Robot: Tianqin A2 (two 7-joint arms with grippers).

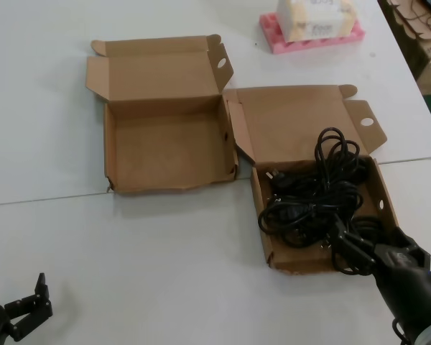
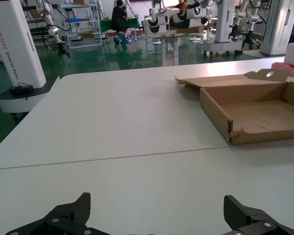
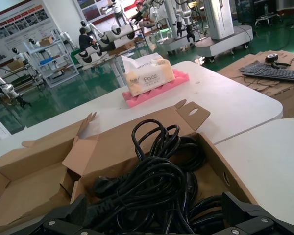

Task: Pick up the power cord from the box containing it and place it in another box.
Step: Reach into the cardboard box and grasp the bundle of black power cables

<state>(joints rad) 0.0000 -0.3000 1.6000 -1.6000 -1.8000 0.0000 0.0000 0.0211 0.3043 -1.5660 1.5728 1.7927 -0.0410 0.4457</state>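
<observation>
A tangle of black cords fills the narrower box, with a black plug at its far left corner. I cannot single out the power cord's narrow bundle in it. My right gripper hangs open just above the near end of the tangle, its jaws straddling cords in the right wrist view, right gripper. The wide box with the wavy front edge stands empty to the left, also in the left wrist view. My left gripper, is open and parked well above the table at the near left.
A tissue pack on pink foam stands at the back. Both box lids lie open, away from me. A seam runs across the white table. Flat cardboard and a keyboard lie off the right side.
</observation>
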